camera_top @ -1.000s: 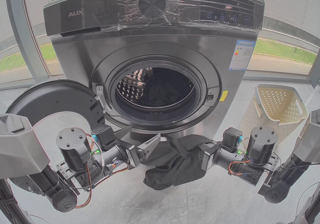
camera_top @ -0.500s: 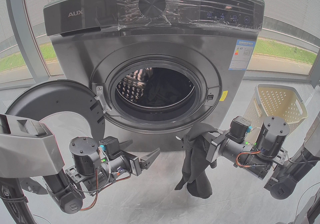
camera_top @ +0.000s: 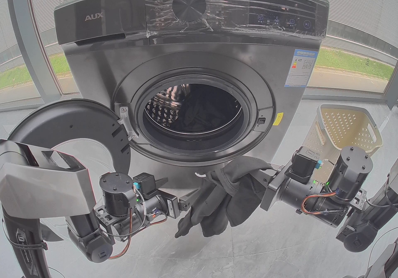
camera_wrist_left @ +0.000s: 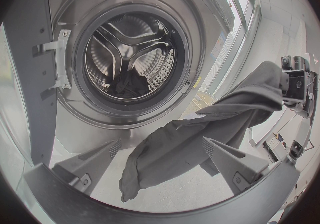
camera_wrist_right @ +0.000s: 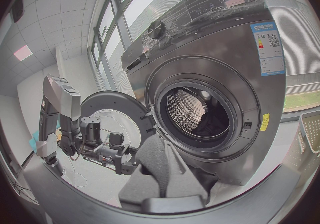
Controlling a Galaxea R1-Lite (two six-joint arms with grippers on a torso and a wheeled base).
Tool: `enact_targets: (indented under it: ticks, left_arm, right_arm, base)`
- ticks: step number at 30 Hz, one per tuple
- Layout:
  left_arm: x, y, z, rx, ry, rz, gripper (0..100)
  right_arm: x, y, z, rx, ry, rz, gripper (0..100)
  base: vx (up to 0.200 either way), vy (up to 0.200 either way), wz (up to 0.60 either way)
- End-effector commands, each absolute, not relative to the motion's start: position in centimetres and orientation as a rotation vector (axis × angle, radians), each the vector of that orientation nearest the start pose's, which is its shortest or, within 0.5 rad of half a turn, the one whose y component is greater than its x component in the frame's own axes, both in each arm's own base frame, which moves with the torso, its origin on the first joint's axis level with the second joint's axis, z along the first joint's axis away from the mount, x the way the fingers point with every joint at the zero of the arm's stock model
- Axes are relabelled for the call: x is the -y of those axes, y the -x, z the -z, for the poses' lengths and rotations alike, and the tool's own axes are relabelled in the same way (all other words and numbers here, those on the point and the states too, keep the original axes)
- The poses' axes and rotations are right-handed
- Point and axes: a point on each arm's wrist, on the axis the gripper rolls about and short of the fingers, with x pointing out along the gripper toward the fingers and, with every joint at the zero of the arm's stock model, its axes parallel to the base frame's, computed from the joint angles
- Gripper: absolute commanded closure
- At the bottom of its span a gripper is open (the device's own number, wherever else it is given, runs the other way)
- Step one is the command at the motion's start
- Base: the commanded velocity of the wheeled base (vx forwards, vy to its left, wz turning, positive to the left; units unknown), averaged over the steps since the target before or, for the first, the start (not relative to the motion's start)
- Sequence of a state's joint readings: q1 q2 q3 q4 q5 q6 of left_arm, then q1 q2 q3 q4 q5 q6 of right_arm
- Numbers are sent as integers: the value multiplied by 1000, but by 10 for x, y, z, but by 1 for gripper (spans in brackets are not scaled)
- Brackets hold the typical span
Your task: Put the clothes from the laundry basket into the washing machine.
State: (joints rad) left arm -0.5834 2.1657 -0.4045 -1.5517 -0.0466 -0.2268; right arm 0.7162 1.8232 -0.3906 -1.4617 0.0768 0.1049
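The dark garment (camera_top: 226, 202) hangs low in front of the washing machine (camera_top: 190, 63), below the rim of the drum opening (camera_top: 192, 115), with its tail trailing towards the floor. The right gripper (camera_top: 262, 178) pinches only 1 bunched fold, so I judge that a quick swing could pull the cloth free. The long tail could also catch on the door seal or stay outside the drum.

The left gripper (camera_top: 182, 189) has its 2 fingers spread around the hanging cloth and could snag it. I cannot tell whether it touches.

Both arms sit low and point inward towards each other in front of the machine's base. The right arm is just beside the laundry basket (camera_top: 346, 125), and the left is below the open door (camera_top: 70, 125).
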Motion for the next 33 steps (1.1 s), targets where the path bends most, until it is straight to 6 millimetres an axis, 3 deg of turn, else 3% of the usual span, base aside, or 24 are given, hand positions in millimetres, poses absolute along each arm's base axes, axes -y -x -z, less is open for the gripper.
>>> enact_targets:
  ticks: [1,18,33]
  left_arm:
    - [174,-263,-29,-301,150,594,0]
    - [184,-284,-9,-303,137,625,0]
    - [185,-271,-7,-336,109,697,0]
  right_arm:
    - [-185,-202,-133,-6,-112,-822,100]
    - [-210,-187,-134,10,-125,-953,100]
    - [-203,-196,-131,4,-120,-915,100]
  base:
    - [0,0,0]
    - [0,0,0]
    - [0,0,0]
